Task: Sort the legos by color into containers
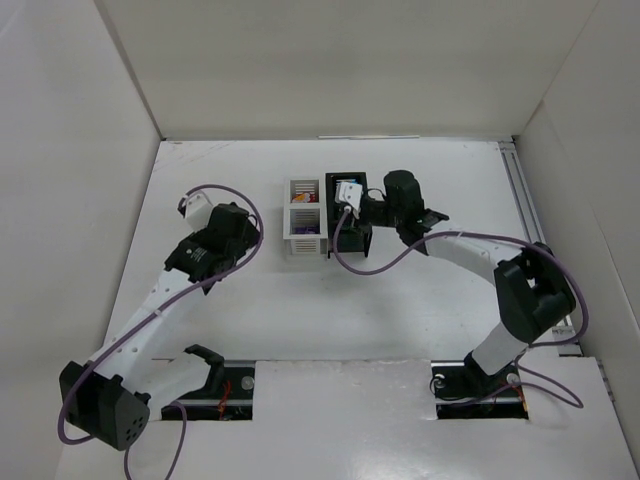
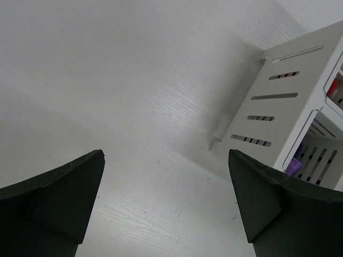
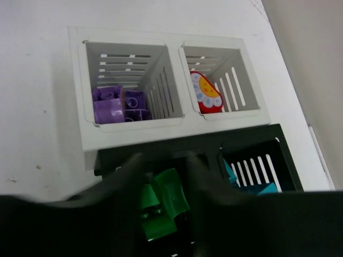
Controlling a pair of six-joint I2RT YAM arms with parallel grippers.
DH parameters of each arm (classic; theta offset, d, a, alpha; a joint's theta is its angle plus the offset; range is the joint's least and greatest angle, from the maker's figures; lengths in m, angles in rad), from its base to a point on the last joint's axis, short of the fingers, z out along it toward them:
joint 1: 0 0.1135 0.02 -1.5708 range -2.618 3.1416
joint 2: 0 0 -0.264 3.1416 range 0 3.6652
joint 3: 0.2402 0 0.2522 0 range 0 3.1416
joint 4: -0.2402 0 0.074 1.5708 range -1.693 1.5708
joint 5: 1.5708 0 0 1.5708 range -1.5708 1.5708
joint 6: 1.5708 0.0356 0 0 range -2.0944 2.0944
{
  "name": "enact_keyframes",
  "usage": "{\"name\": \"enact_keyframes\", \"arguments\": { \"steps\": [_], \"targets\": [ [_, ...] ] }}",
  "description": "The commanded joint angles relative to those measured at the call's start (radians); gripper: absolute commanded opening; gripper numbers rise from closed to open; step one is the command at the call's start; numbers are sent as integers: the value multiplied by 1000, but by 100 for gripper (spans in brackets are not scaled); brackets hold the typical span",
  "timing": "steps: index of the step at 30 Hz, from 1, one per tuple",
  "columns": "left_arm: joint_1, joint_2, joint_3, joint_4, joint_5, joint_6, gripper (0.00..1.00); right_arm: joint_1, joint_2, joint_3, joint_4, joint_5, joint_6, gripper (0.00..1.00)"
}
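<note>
The white bin (image 3: 177, 40) holds purple legos (image 3: 115, 104) in one compartment and a red lego (image 3: 206, 96) in the other. The black bin (image 3: 252, 134) beside it holds green legos (image 3: 161, 209) and cyan legos (image 3: 257, 187). My right gripper (image 3: 165, 160) hangs over the green compartment, its blurred fingers apart on either side of a green brick that lies in the bin. My left gripper (image 2: 165, 155) is open and empty over bare table, left of the white bin (image 2: 278, 112). From above, the right gripper (image 1: 350, 200) is over the black bin (image 1: 345, 240).
The two bins stand side by side at the table's middle back, the white bin (image 1: 303, 215) on the left. The left gripper (image 1: 245, 240) is a short way to its left. White walls enclose the table on three sides.
</note>
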State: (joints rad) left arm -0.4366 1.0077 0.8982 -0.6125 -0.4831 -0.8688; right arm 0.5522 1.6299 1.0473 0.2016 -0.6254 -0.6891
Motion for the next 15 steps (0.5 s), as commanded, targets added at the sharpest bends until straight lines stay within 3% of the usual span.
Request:
{"name": "enact_keyframes", "arguments": {
  "steps": [1, 4, 6, 7, 10, 15],
  "targets": [
    [4, 17, 50, 20, 3, 19, 100, -15, -54, 17, 10, 1, 8, 53],
    [4, 29, 59, 20, 12, 28, 100, -15, -100, 8, -11, 10, 8, 68],
    [4, 38, 68, 20, 21, 28, 100, -15, -140, -1, -21, 29, 8, 94],
    [4, 39, 68, 20, 21, 28, 100, -24, -157, -1, -34, 51, 8, 100],
    [4, 39, 77, 20, 31, 28, 100, -34, -247, -16, -65, 110, 36, 100],
    [4, -6, 65, 11, 31, 28, 100, -188, -461, -116, -151, 381, 173, 100]
  ]
}}
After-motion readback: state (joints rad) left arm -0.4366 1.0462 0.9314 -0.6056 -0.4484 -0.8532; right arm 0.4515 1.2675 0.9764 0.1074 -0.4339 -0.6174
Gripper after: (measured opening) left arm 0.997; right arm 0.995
